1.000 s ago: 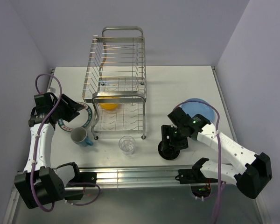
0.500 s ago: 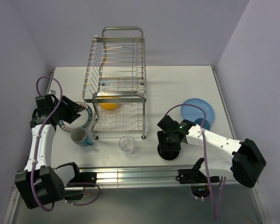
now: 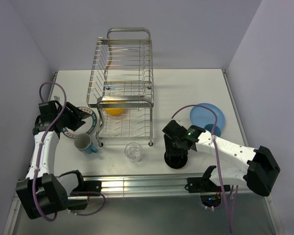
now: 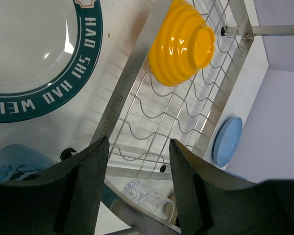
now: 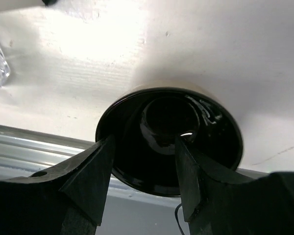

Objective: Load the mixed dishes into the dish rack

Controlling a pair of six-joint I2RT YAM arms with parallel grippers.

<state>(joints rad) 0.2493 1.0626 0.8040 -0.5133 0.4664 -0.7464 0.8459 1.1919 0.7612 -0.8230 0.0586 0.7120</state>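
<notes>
1. Black bowl (image 5: 169, 142) now fills the gap between the jaws of the right gripper (image 5: 144, 142). A second ago that gripper was already over the bowl; since then it has shifted slightly and come down closer to it.
2. Its jaws are spread and pinch nothing. The bowl's hollow lies straight ahead between them, its near rim just below the fingertips. I cannot tell whether either finger touches the rim.
3. The bowl has not shifted. It sits on the table near the front edge, with the clear glass (image 3: 133, 152) off to the left of the jaws and the dish rack (image 3: 122, 73) beyond that, well apart.
4. The left gripper (image 4: 139, 144) has only crept a little. Its jaws are spread and empty, with the white plate (image 4: 34, 49) beyond its left finger and the teal-and-white mug (image 4: 14, 161) just beside that finger. The yellow-orange bowl (image 4: 181, 49), already on the rack's lower shelf, lies ahead between the jaws.
5. My reading is that the right arm has finished its approach and the bowl is the next dish to load. One dish is racked, and the others in view remain on the table. The grasp probably needs one finger inside the rim before the jaws close, since the glossy wall could slip.
</notes>
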